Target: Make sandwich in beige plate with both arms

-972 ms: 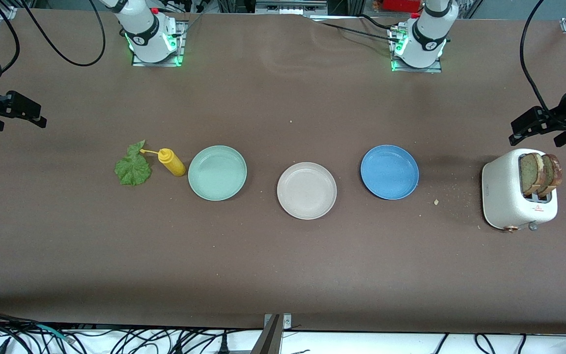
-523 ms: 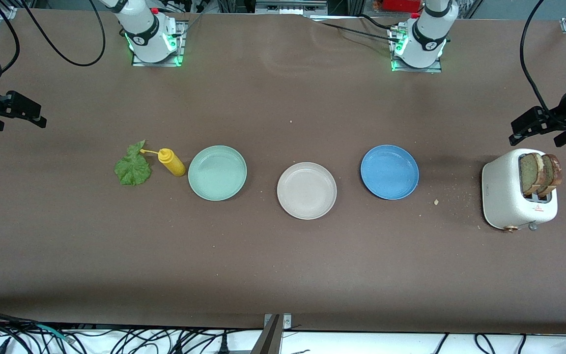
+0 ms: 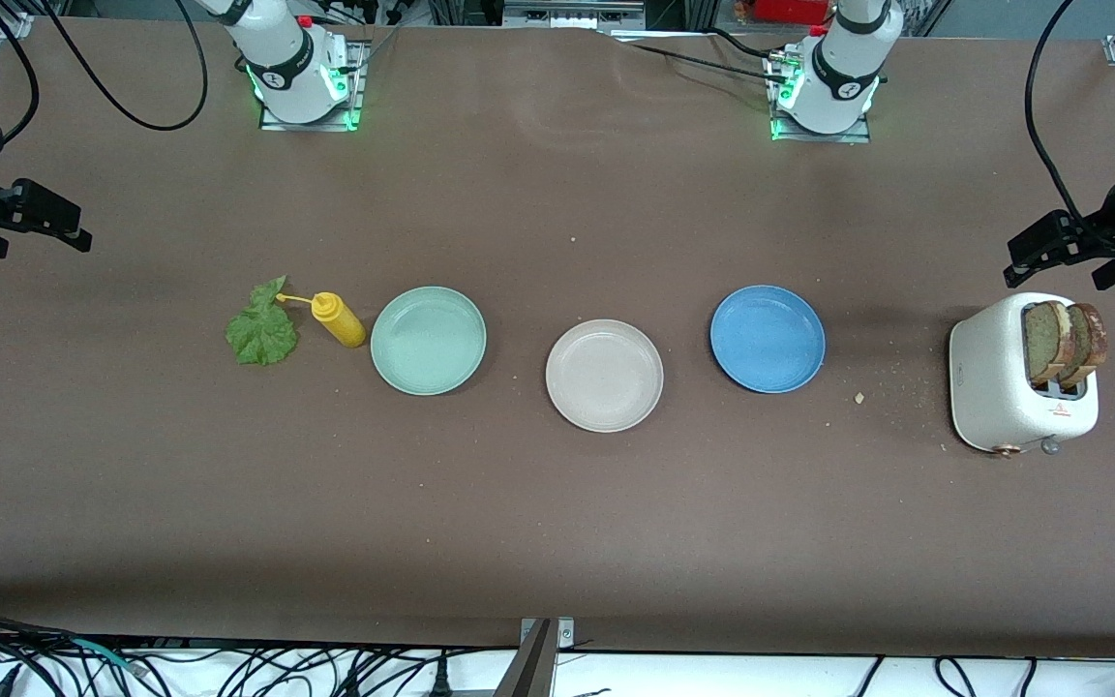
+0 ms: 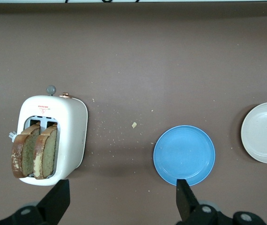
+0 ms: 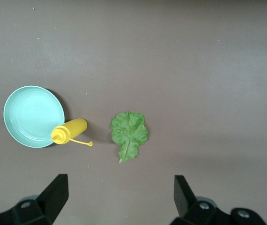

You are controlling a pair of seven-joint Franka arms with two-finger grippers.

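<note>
**Both arms parked wide, sandwich makings scattered along the counter**

Here we are at a long brown counter, dusted with crumbs near the toaster, cables trailing along its near edge and the two arm bases glowing green along the far edge.

Dead centre sits the beige plate, bare. Beside it toward the left arm's end lies a blue plate; toward the right arm's end, a mint-green plate. Just beside the green plate lies a yellow squeeze bottle on its side, nozzle near the lettuce leaf, flat on the counter.

Out at the left arm's end stands a white toaster with two bread slices poking up from its slots, side by side.

The left gripper hangs over the counter by the toaster, jaws spread wide, holding nothing. The right gripper hangs over the right arm's end, near the lettuce, jaws likewise spread and holding nothing.
</note>
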